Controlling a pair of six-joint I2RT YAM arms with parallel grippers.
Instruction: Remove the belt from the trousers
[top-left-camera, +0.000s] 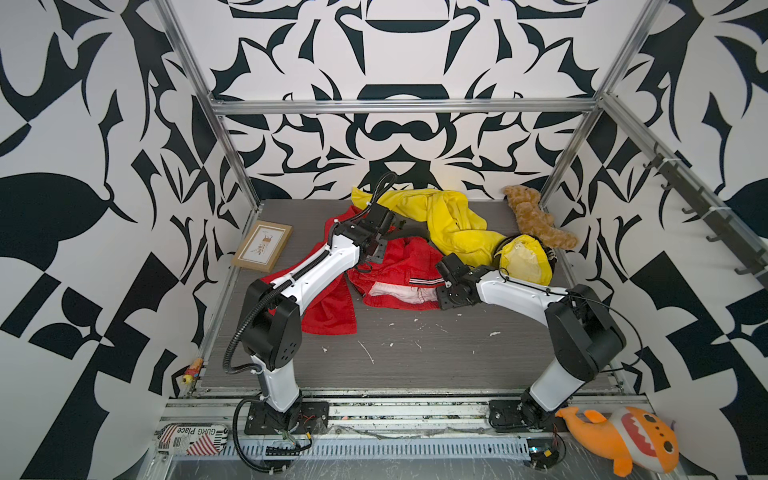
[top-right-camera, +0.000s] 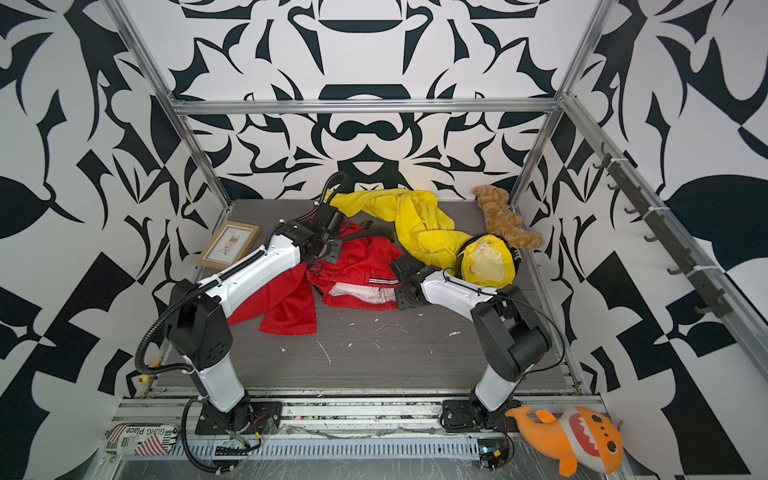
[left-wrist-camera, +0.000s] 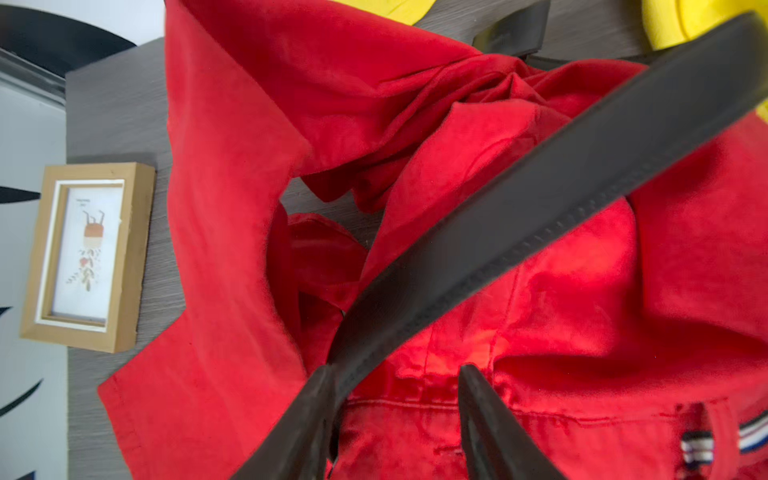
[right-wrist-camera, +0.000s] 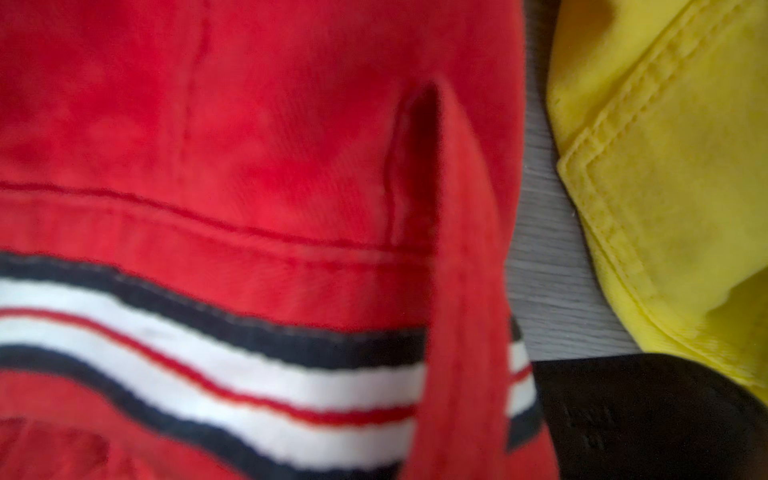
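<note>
Looking down at the table (top-left-camera: 415, 357), I've got the red trousers (top-left-camera: 399, 257) crumpled in the middle, spilling toward 8 o'clock. The yellow trousers (top-left-camera: 453, 220) are bunched from 12 round to 2 o'clock. The dark belt (left-wrist-camera: 519, 216) shows between the 2 pairs at about 12 o'clock. In my left wrist view it lies across the red cloth, its end against the inside of 1 finger (left-wrist-camera: 303, 424) of the left gripper (left-wrist-camera: 397, 370). Those jaws stand apart, red fabric showing in the gap. My right gripper (top-left-camera: 444, 291) sits low at the striped waistband (right-wrist-camera: 208, 353), on the red pair's 3 o'clock edge. Only 1 dark finger (right-wrist-camera: 644, 419) shows there, beside a red belt loop (right-wrist-camera: 461, 291), so I cannot tell how those jaws stand. Picture frame (top-left-camera: 262, 246) at 10 o'clock, teddy bear (top-left-camera: 536, 216) at 2 o'clock.
</note>
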